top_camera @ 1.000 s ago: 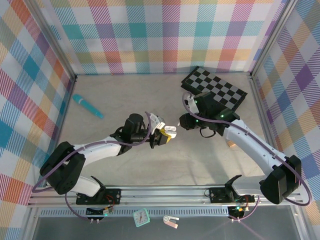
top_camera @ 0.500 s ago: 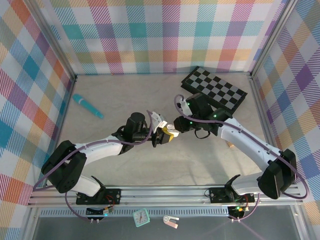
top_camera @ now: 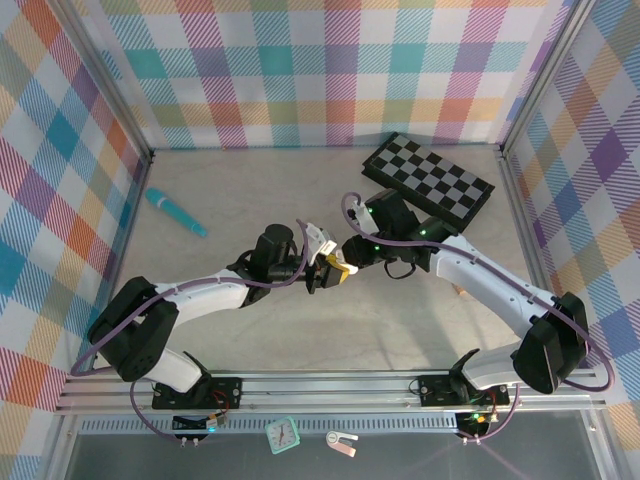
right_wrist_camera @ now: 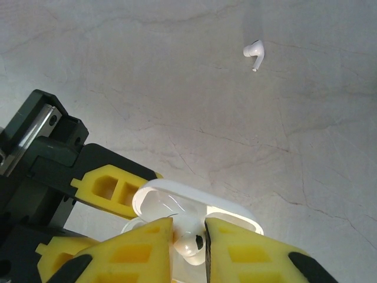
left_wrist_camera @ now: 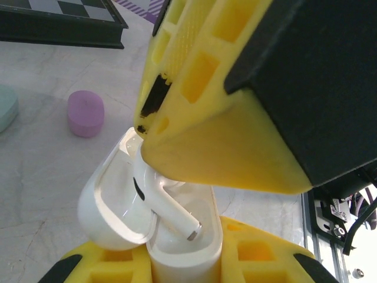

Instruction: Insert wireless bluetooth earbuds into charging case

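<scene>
my left fingers clamp the white case, lid open, so my right fingers, pinched on a white earbud, can seat it (second earbud waits on the surface).

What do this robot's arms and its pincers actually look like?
The left arm and the right arm are slim white tubes linked by chunky black joints. A thin purple cable runs along each. The left gripper and the right gripper have blocky yellow fingers with square hollows, set on black mounts. Small green lights glow on the right arm.
</scene>
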